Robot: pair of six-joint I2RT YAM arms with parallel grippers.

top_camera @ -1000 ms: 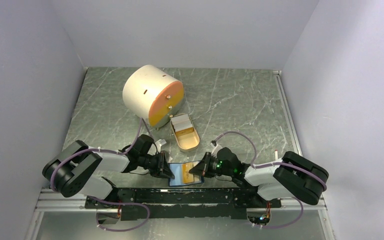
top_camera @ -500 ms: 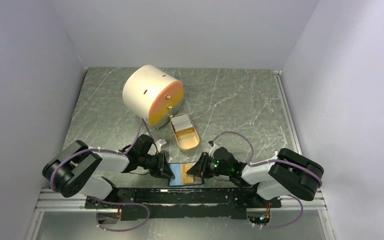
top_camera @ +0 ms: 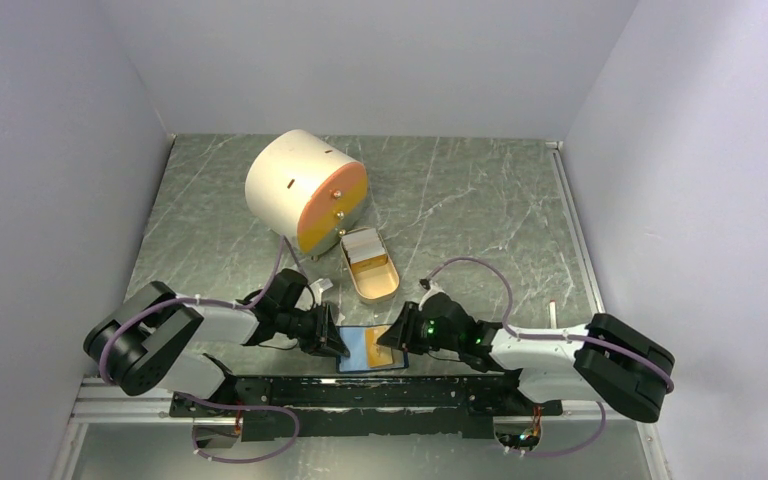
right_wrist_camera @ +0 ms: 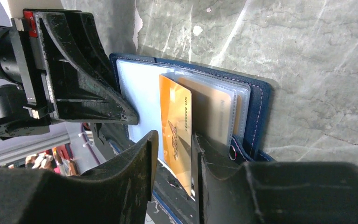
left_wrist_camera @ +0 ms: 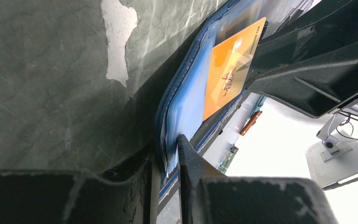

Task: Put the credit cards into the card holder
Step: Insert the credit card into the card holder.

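Note:
The dark blue card holder (top_camera: 372,347) lies open at the table's near edge, light blue inside up. My left gripper (top_camera: 340,345) is shut on its left flap (left_wrist_camera: 186,93), as the left wrist view (left_wrist_camera: 168,144) shows. An orange card (right_wrist_camera: 175,112) sits with its far end under a clear sleeve of the holder (right_wrist_camera: 258,107). It lies between the jaws of my right gripper (right_wrist_camera: 175,140), against one finger, with a gap to the other. That gripper (top_camera: 392,340) is open. The whitish-grey credit cards (top_camera: 362,245) are stacked in the tan dish.
The tan oval dish (top_camera: 385,290) lies just beyond the holder. A big cream cylinder with an orange face (top_camera: 305,190) stands behind it at the back left. The black rail (top_camera: 360,392) runs along the near table edge under both grippers.
My right arm has stretched out and its gripper has hardly moved at the holder. My left gripper and the holder have not moved.

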